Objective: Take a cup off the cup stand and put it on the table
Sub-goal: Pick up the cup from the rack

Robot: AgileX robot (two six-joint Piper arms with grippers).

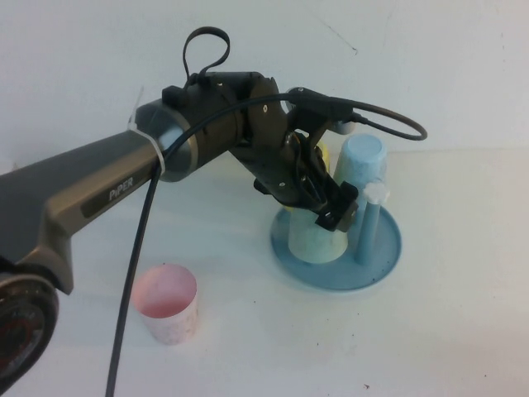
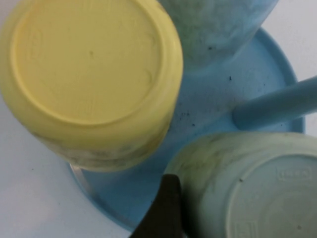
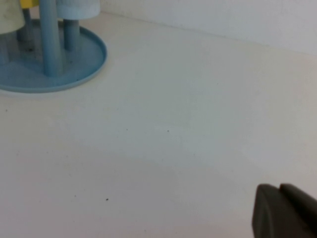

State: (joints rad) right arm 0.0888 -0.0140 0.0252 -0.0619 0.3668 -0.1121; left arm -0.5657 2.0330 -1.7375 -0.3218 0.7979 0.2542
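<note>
The pale mint-green cup (image 1: 316, 241) sits upside down on the round blue cup stand (image 1: 384, 258), at its near left side. My left gripper (image 1: 332, 205) is down over the cup's top and shut on it. In the left wrist view one dark finger (image 2: 166, 208) presses against the side of the cup (image 2: 257, 188) above the stand (image 2: 213, 99). My right gripper (image 3: 285, 210) is shut and empty, low over the white table (image 3: 188, 114), well away from the stand (image 3: 84, 62). The right arm does not show in the high view.
A light blue cup (image 1: 362, 161) and a yellow cup (image 2: 89, 64) sit upside down on other pegs. A bare white-capped peg (image 1: 374, 198) stands just right of my left gripper. A pink cup (image 1: 168, 302) stands upright on the table at the near left.
</note>
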